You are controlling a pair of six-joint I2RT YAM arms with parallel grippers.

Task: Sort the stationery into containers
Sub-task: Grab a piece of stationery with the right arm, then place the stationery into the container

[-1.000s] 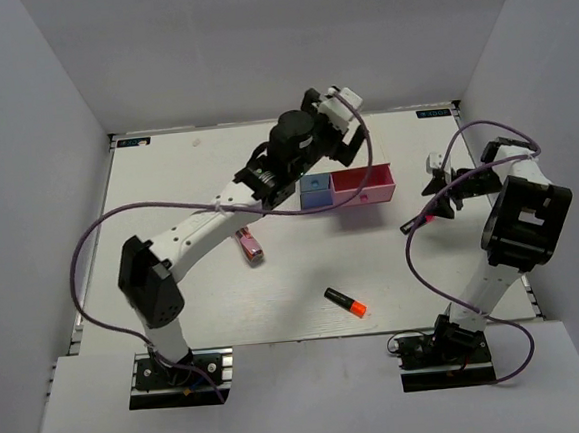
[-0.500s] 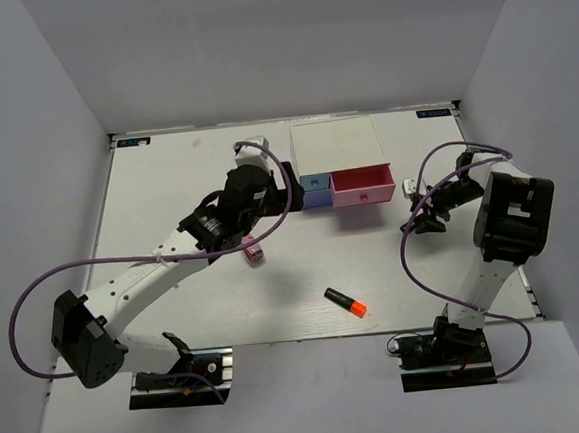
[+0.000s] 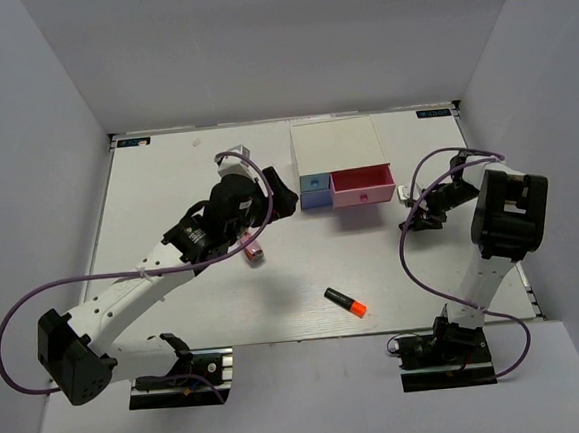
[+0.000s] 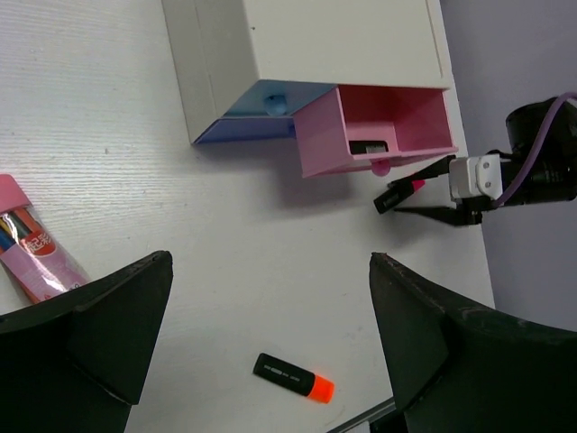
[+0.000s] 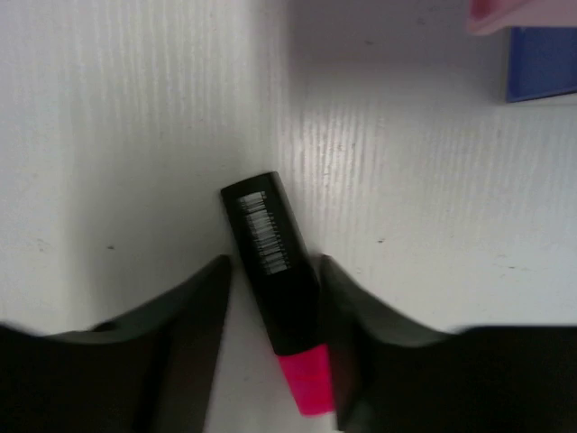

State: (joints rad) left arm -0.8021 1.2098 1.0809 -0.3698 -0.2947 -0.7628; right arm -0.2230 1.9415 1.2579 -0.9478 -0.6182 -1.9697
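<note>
Beside the small white drawer box (image 3: pixel 334 143), a closer approach

Right gripper (image 5: pixel 273 266) is closing around the short black highlighter with the pink cap (image 5: pixel 269 239), now nearer the box's pulled-out pink plastic drawer (image 3: pixel 362 183) than a second ago. Left gripper (image 4: pixel 269 262), fingers (image 4: pixel 81 334) spread wide, has drawn back from the box toward the stubby pink oblong item (image 3: pixel 251 248). Black orange-capped highlighter (image 3: pixel 345 303) lies unmoved on the white table (image 3: pixel 167 186)

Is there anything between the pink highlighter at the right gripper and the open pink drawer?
Nothing visible. The pink highlighter sits between the fingers of the right gripper, just beside the pink drawer. Only table shows between them, and the drawer is open.
</note>
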